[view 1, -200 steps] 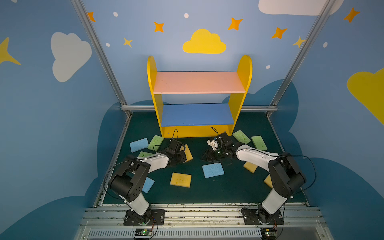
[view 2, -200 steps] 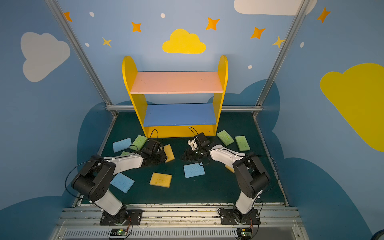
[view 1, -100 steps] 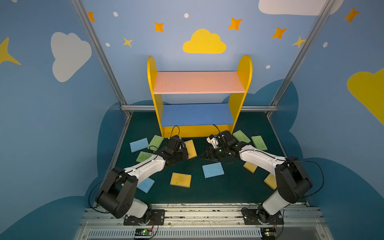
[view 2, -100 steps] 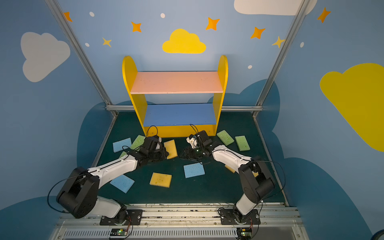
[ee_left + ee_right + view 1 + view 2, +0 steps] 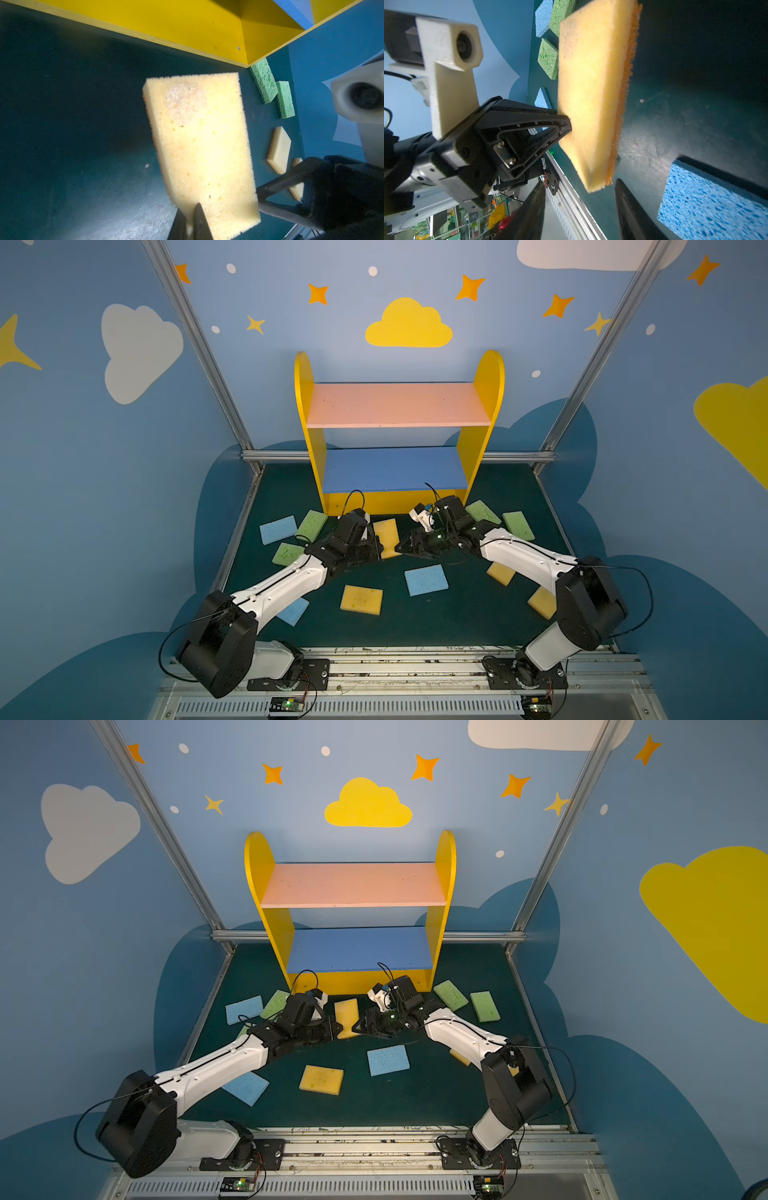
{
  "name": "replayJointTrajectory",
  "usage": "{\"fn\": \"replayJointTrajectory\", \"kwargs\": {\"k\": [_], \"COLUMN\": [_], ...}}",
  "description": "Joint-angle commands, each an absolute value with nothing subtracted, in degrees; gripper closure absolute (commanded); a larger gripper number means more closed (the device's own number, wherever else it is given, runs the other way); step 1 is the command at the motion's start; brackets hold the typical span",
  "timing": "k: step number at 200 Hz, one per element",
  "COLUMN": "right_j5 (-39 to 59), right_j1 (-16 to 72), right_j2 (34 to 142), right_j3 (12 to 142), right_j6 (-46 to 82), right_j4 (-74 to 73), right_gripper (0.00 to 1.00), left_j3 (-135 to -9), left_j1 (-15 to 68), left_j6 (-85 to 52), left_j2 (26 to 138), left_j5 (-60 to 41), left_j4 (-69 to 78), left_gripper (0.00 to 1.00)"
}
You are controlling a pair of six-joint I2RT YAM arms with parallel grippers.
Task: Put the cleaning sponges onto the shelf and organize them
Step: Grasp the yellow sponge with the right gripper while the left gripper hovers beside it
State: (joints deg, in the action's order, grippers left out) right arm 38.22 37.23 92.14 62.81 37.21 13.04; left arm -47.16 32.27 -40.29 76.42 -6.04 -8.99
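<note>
Left gripper (image 5: 379,552) is clamped tight on the near end of a flat yellow foam sponge (image 5: 386,531). It's holding it well above the dark green mat (image 5: 457,614), by the middle of the mat's far edge and right in front of the yellow wooden shelf (image 5: 490,377). Right gripper (image 5: 397,548) has its fingers spread, with the sponge's corner sitting loose between them.

yellow sponge (image 5: 199,145), orange underside; blue sponge (image 5: 716,203) speckled; shelf (image 5: 490,377) yellow, pink, blue.

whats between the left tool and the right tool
The yellow sponge, pinched at one edge by the left tool, fills the gap up to the open right tool; both top views show it.
</note>
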Motion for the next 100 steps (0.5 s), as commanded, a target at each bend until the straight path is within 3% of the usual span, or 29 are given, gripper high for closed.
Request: {"fn": "replayJointTrajectory", "kwargs": {"k": [1,100], "right_j5": [39.0,39.5], "right_j1": [37.4,37.7], "right_j2": [93.2,93.7], "right_j3": [64.4,64.6], "right_j6": [38.0,39.7], "right_j4": [12.8,11.0], "right_gripper": [0.5,0.74], "left_j3": [-48.1,-46.6], "left_j1": [32.4,32.8], "left_j6": [-39.8,-41.2], "left_j2": [74.7,72.0], "left_j5": [-6.6,-8.1], "left_j4": [-10.2,-8.3], "left_gripper": [0.9,0.9]}}
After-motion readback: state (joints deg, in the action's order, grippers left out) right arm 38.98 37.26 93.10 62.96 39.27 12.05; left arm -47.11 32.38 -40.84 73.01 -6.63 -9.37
